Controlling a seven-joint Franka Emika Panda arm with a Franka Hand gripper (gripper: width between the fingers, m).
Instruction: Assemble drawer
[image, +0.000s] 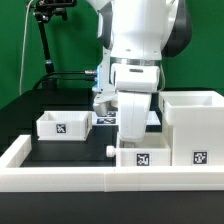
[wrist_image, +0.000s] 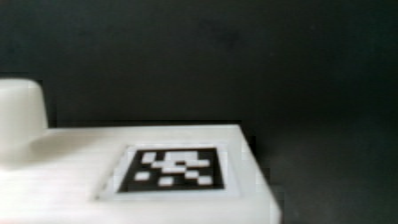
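Note:
The drawer's tall box-shaped shell stands at the exterior view's right, with a tag on its front. One small open-topped tray sits at the left. The second tray sits front centre, close beside the shell. My gripper is lowered straight onto this second tray, and my white hand hides the fingers. In the wrist view the tray's tagged white face fills the lower part, very close and blurred. A rounded white part rises beside it. No fingers show there.
The long low white rim wall runs along the front of the black table. The marker board lies behind my arm. A black stand with cables is at the back left.

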